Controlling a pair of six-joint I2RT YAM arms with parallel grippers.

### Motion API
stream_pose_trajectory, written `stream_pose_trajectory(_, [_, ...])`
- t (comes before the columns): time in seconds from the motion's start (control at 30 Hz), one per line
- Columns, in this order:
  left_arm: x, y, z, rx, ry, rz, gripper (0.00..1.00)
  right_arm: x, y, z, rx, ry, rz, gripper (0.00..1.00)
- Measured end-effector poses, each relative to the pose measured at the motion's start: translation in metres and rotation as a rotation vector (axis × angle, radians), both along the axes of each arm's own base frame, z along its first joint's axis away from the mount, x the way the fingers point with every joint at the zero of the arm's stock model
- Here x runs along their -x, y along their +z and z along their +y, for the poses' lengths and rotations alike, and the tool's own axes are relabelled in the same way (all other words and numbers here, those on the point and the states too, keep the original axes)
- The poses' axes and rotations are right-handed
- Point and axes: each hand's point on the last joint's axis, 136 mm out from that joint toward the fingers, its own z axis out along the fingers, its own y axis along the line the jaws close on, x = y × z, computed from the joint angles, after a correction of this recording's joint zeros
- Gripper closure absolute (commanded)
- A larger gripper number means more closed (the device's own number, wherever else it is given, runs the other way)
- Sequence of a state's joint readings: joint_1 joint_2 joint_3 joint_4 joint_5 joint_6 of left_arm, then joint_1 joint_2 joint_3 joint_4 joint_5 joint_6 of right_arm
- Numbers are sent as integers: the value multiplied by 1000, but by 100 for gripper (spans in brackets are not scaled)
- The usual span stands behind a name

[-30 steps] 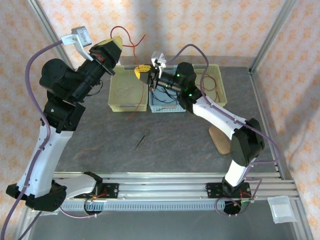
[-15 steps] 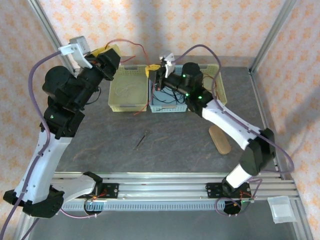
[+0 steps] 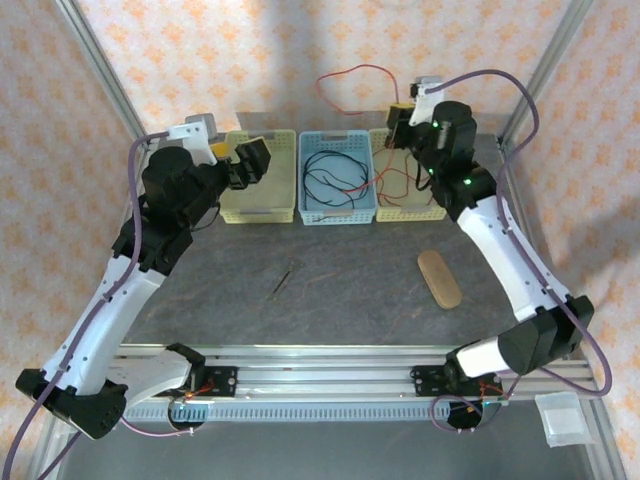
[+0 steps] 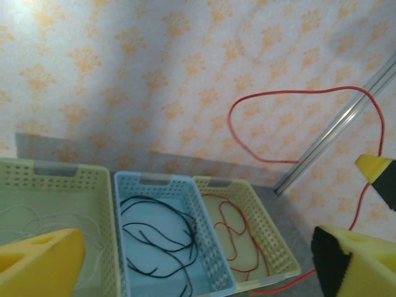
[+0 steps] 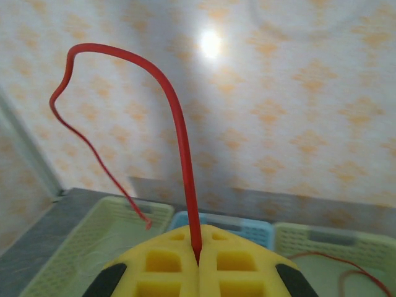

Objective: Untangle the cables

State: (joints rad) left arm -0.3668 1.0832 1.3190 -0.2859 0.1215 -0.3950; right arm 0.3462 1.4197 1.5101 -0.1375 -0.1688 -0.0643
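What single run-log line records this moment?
left gripper open, empty | right gripper shut on red cable | black cable in blue basket

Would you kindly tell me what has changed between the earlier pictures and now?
The left gripper opened, letting go of the thin red cable, and drew back leftwards. The right gripper, shut on that cable, carried it rightwards to above the right-hand yellow plastic basket. The blue plastic basket and the flat wooden piece stayed put.

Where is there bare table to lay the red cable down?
Bare tabletop lies between the small dark stick and the wooden oval piece, and nearer, toward the rail. Crowded: the far edge, where the left yellow basket, blue basket and right yellow basket stand side by side.
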Motion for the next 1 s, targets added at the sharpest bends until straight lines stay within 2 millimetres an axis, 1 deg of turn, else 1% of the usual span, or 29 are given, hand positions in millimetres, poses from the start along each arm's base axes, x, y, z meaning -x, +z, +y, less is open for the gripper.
stream_pose_trajectory(0.13, [-1, -8, 7, -19, 38, 28, 0, -24, -26, -34, 25, -123, 64, 100])
stream_pose_trajectory(0.27, [-3, -22, 13, -48, 75, 75, 1, -47, -60, -66, 38, -223, 134, 100])
stream_pose_trajectory(0.4, [-2, -31, 15, -64, 85, 107, 1, -63, -91, -92, 45, -285, 196, 100])
stream_pose_trajectory(0.47, [-2, -33, 16, -68, 89, 115, 1, -71, -103, -101, 49, -304, 215, 100])
stream_pose_trajectory(0.57, [-2, -34, 17, -71, 94, 119, 1, -81, -123, -106, 59, -317, 251, 100])
stream_pose_trajectory(0.7, [-2, -35, 17, -72, 95, 121, 1, -91, -154, -106, 82, -317, 307, 100])
stream_pose_trajectory(1.0, [-2, -35, 18, -73, 101, 124, 1, -106, -212, -105, 132, -309, 412, 100])
